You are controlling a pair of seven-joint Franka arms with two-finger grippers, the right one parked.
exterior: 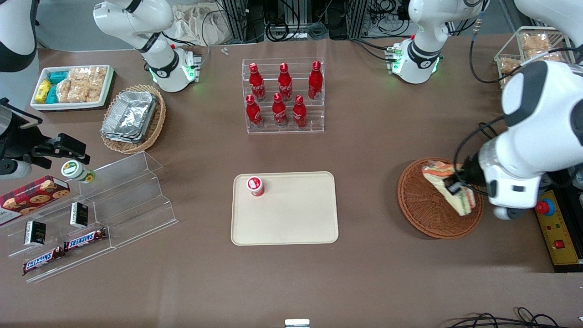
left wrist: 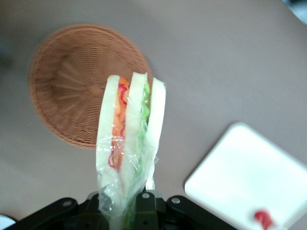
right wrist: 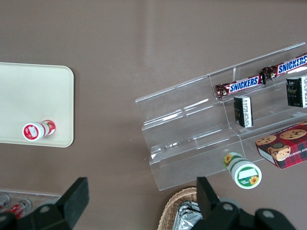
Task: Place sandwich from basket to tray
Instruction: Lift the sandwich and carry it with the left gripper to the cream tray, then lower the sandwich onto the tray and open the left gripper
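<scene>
My left gripper (exterior: 452,185) is shut on the sandwich (exterior: 444,175), a wrapped triangular wedge with orange and green filling. It hangs lifted and tilted above the round reddish-brown basket (exterior: 426,205), which holds nothing else. In the left wrist view the sandwich (left wrist: 129,139) sticks out from the gripper (left wrist: 125,215), with the basket (left wrist: 72,86) below it and a corner of the tray (left wrist: 249,177) to one side. The cream tray (exterior: 291,214) lies flat mid-table, toward the parked arm from the basket. A small red-and-white cup (exterior: 255,186) stands on the tray's corner.
A clear rack of red cola bottles (exterior: 283,96) stands farther from the front camera than the tray. Toward the parked arm's end are a stepped acrylic shelf (exterior: 123,196) with snack bars, a tan oval basket of foil trays (exterior: 132,118) and a white snack bin (exterior: 73,86). A yellow control box (exterior: 558,228) sits beside the basket.
</scene>
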